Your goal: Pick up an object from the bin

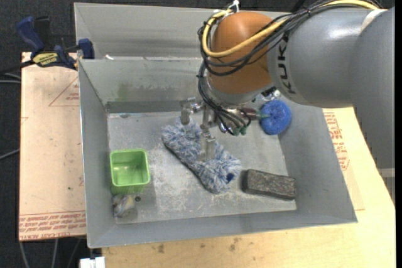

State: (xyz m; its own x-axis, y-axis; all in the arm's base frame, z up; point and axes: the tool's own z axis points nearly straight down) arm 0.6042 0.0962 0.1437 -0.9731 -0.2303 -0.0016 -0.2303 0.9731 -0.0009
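Observation:
My gripper [197,125] hangs below the orange dome, over the upper end of a shaggy blue-and-white mop-like cloth [201,159] in the middle of the bin. Its fingers stand open: one fingertip [186,115] is just above the cloth's upper left edge, the other [208,140] is down on the cloth's middle. Nothing is gripped between them. A blue ball [275,117] lies just right of the gripper, against the bin's right slope. A dark grey rectangular block [269,184] lies right of the cloth's lower end.
A green square cup [129,169] stands open side up at the bin's left. A small grey crumpled lump [124,204] sits just below it, near the front left corner. The arm covers the bin's upper right.

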